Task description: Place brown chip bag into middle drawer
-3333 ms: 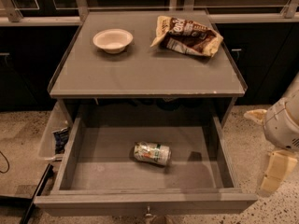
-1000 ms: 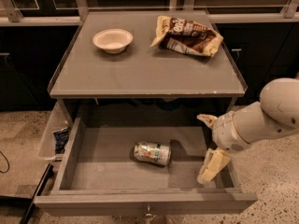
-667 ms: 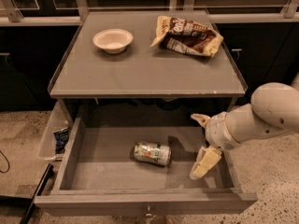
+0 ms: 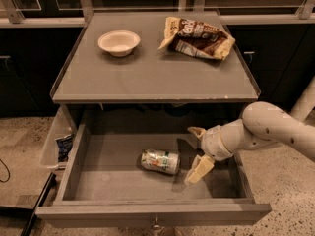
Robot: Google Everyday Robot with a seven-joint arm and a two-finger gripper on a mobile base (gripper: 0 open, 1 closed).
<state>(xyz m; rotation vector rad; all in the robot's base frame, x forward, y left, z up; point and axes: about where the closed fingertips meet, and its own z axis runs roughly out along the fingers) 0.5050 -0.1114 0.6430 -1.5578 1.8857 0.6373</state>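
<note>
Two-finger gripper (image 4: 197, 150) spread apart inside middle drawer (image 4: 74, 163), just beside drink can (image 4: 160, 161). Holds nothing. Brown chip bag (image 4: 198, 38) up top.

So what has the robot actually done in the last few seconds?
The gripper swung in from the right, leftward over the open drawer, and now hangs just right of the can, fingers apart, holding nothing. The bag and bowl on top, the can and the drawer have not moved.
</note>
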